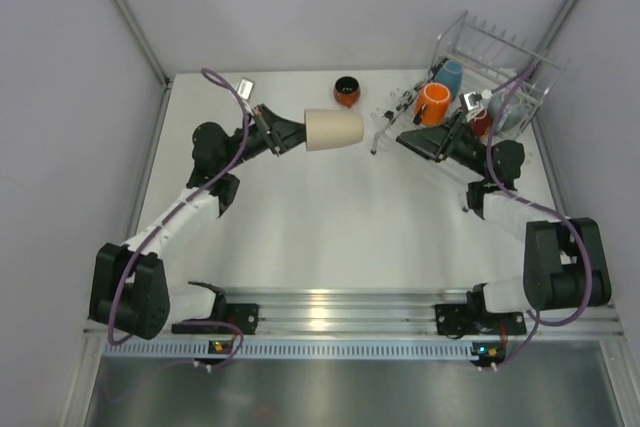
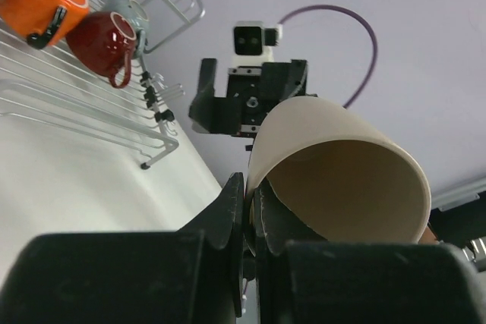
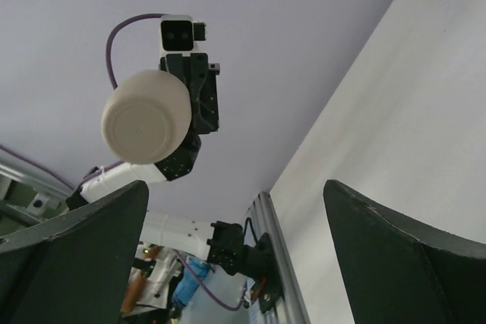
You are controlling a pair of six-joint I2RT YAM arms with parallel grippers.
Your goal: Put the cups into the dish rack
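Observation:
My left gripper (image 1: 296, 131) is shut on the rim of the beige tumbler (image 1: 334, 129), which it holds on its side above the table, base toward the right arm. In the left wrist view one finger is inside the tumbler (image 2: 342, 180) and one outside. In the right wrist view the tumbler's base (image 3: 146, 117) faces the camera. My right gripper (image 1: 412, 141) is open and empty beside the rack's near-left corner. The wire dish rack (image 1: 500, 57) stands at the back right with an orange cup (image 1: 434, 103), a red mug (image 1: 481, 123) and a light blue cup (image 1: 452, 75) in it. A dark-and-orange cup (image 1: 347, 90) stands on the table.
The rack's low wire shelf (image 2: 91, 119) reaches toward the table's middle. Grey walls close the cell at the back and both sides. The aluminium rail (image 1: 330, 312) with both arm bases runs along the near edge.

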